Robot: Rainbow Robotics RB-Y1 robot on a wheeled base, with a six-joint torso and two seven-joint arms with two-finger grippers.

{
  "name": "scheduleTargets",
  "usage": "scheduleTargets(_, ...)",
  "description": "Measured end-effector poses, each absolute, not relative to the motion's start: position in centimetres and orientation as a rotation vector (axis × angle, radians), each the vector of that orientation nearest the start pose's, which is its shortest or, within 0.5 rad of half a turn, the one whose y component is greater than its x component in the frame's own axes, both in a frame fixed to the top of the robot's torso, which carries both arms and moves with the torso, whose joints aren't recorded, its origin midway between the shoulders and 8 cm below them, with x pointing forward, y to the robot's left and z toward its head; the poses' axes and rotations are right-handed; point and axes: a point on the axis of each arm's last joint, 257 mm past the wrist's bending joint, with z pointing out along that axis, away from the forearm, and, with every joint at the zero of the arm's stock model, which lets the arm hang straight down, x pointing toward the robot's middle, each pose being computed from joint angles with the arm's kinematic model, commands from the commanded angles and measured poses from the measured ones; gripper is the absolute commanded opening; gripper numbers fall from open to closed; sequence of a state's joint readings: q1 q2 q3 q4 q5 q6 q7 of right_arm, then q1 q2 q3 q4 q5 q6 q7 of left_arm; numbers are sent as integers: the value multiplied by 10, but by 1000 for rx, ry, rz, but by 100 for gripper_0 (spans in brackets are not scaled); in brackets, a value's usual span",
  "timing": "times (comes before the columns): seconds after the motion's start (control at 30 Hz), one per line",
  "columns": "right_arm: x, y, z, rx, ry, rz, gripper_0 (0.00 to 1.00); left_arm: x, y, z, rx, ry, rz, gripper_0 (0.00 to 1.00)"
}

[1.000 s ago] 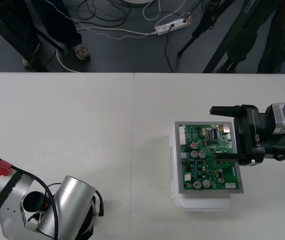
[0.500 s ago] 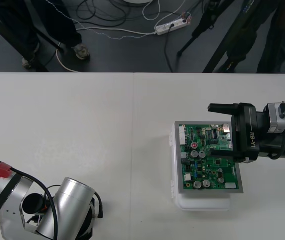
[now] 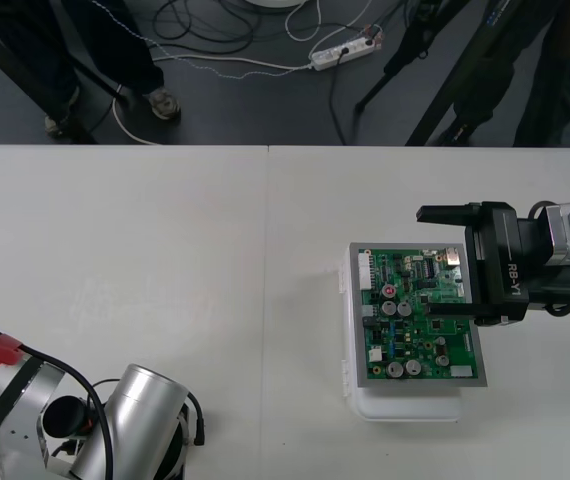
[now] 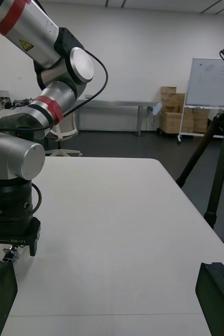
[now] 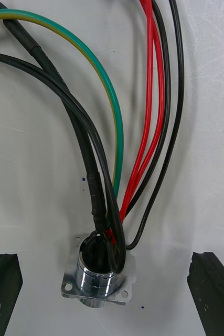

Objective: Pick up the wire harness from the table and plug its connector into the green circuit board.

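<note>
While the wire harness point(image 5: 117, 157) lies on the table point(image 3: 215, 250), its round metal socket point(image 5: 97, 281) sits between the wide-apart fingers point(image 5: 1, 289) of the left gripper point(image 5: 107, 286), which grasp nothing. The left arm point(image 3: 135, 400) is at the front view's lower left. The right gripper point(image 3: 428, 263), also spread and empty, hovers over the green circuit board point(image 3: 415, 330) at the right. It seems nothing is done yet: pick-up and plugging both remain.

The right gripper point(image 3: 427, 268) body, at frame right, bears "RB-Y1"; the left arm point(image 4: 38, 23), upper left, carries a yellow hazard label point(image 4: 26, 45).
</note>
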State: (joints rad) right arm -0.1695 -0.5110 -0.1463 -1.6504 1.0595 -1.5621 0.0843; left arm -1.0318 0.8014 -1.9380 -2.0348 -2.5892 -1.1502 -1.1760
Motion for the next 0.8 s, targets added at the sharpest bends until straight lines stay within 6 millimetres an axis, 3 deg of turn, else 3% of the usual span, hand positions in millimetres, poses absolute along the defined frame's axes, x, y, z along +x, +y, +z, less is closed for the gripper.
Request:
scheduleTargets(0.53, 340, -120, -91, -1338, 932, 902, 100, 260, 187, -441, -2086, 1975, -132, 93)
scheduleTargets(0.8, 341, -119, -89, -1340, 928, 900, 100, 256, 186, -444, -2098, 1972, -127, 93)
